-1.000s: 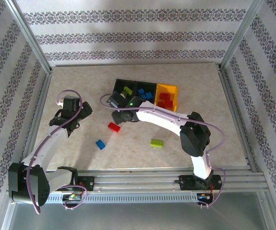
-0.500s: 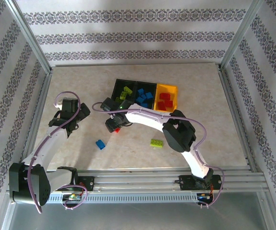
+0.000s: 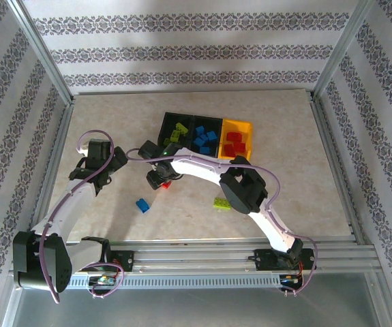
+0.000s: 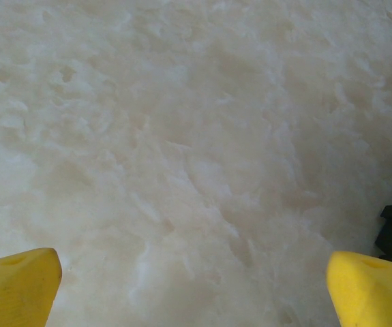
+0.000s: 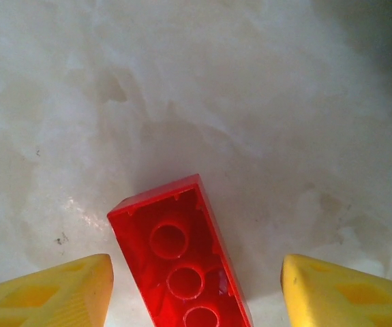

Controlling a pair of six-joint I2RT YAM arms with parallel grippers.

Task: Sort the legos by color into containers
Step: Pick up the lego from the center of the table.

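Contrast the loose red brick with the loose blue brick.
Colour: the red brick versus the blue brick. The red brick sits between the open fingers of the right end effector; the blue brick lies on its own. Both rest on the table, outside the bins.

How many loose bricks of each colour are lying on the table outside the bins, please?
red brick: 1
blue brick: 1
lime green brick: 1
Total: 3
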